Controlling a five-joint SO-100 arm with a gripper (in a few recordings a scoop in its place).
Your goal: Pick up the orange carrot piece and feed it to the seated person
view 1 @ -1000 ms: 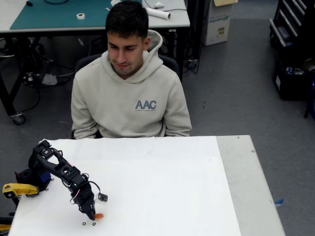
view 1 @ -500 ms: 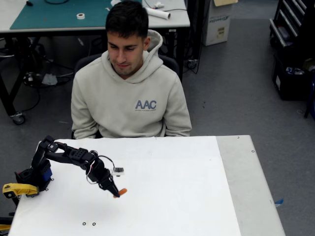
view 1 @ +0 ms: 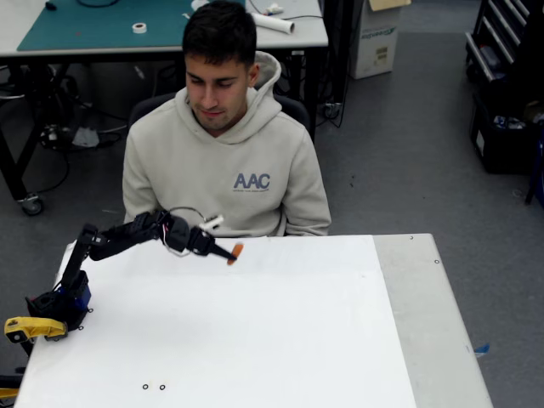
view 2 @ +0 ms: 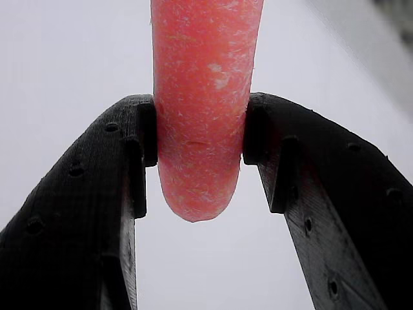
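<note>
The orange carrot piece (view 1: pixel 235 252) hangs in the air above the far part of the white table (view 1: pixel 280 340), held at the tip of my black gripper (view 1: pixel 228 252). In the wrist view the carrot piece (view 2: pixel 201 103) stands between the two black fingers (view 2: pixel 103 194), with my gripper (view 2: pixel 200 132) shut on it near its rounded lower end. The seated person (view 1: pixel 223 144) in a beige "AAC" hoodie sits behind the table's far edge, head bowed toward the table. The carrot is in front of the person's lower chest, well below the face.
My arm's base (view 1: pixel 59 308) sits at the table's left edge beside a yellow clamp handle (view 1: pixel 30 327). A grey strip (view 1: pixel 433 323) runs along the table's right side. Behind the person stand another table with a green mat (view 1: pixel 102 25) and boxes on the floor.
My gripper has lifted the carrot piece off the near-left of the table, and carried it up, away and rightward toward the person. The person has not moved.
</note>
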